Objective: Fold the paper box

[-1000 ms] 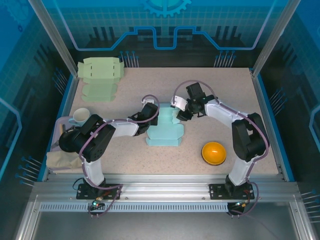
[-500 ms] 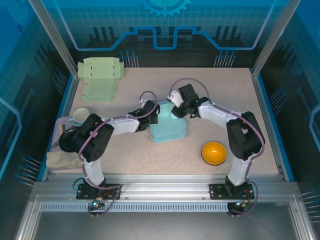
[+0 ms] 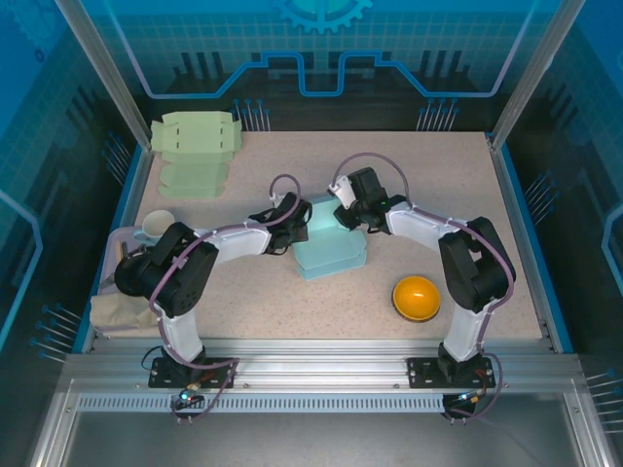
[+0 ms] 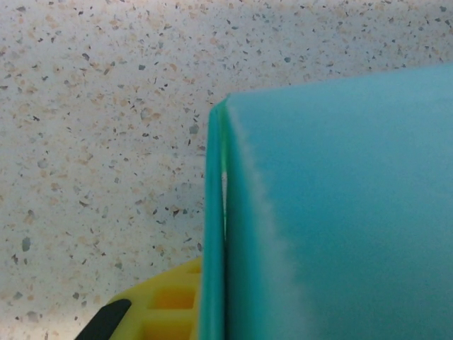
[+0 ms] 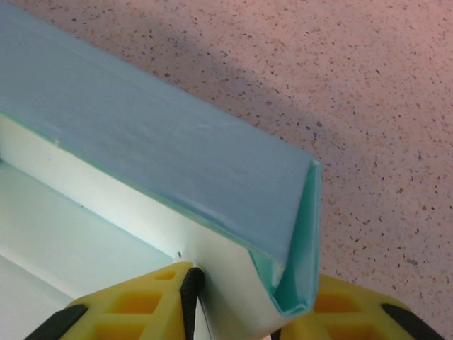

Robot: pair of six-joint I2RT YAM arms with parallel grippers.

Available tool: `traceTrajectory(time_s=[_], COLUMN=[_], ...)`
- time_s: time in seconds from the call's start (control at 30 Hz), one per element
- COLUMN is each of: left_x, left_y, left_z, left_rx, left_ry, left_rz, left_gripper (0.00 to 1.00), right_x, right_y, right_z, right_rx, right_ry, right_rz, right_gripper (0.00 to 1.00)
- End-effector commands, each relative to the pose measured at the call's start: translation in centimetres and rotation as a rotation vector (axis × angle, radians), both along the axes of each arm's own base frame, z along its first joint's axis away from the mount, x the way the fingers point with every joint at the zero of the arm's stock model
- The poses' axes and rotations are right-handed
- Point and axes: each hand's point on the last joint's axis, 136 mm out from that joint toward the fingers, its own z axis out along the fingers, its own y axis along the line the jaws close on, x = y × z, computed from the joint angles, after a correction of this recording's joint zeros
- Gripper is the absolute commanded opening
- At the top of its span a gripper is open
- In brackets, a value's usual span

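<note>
Paper box (image 3: 329, 255), left gripper (image 3: 300, 227) pinching wall, right gripper (image 3: 343, 224) straddling wall

right gripper (image 5: 237, 312) moved left, straddling paper box (image 3: 331, 255) wall

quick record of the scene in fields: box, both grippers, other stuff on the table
paper box: teal, middle of the table, partly folded
left gripper: at the box's left side, shut on a panel edge
right gripper: at the box's far right, fingers either side of a folded wall; grip unclear
other items: green box blanks far left; orange bowl near right; cup and cloth at left edge
</note>
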Motion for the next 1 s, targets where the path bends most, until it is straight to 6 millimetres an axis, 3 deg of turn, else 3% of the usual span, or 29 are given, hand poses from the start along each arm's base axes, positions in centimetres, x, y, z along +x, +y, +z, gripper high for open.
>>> traceTrajectory(time_s=[0.0, 0.23, 0.63, 0.73, 0.8, 0.97], left_x=[0.1, -0.2, -0.7, -0.6, -0.5, -0.2], left_y=[-1.7, 0.4, 1.2, 1.0, 0.8, 0.5], left_z=[2.9, 3.1, 2.6, 2.7, 2.9, 3.0], left_rx=[-0.083, -0.019, -0.009, -0.016, -0.02, -0.018], left_ry=[-0.005, 0.015, 0.038, 0.041, 0.041, 0.046], left_rz=[-0.008, 0.109, 0.161, 0.161, 0.156, 0.144], left_gripper=[0.08, 0.08, 0.08, 0.08, 0.08, 0.08], right_x=[0.7, 1.7, 1.4, 1.4, 1.3, 0.3], right_y=[-0.3, -7.2, -14.0, -14.1, -13.0, -6.3], right_z=[1.5, 0.9, 3.0, 2.9, 2.6, 2.4], right_rx=[0.015, -0.408, -0.564, -0.571, -0.478, -0.032], right_ry=[-0.063, -0.142, -0.216, -0.22, -0.182, -0.031], right_rz=[-0.07, -0.414, -0.682, -0.695, -0.667, -0.414], right_gripper=[0.28, 0.26, 0.28, 0.29, 0.31, 0.38])
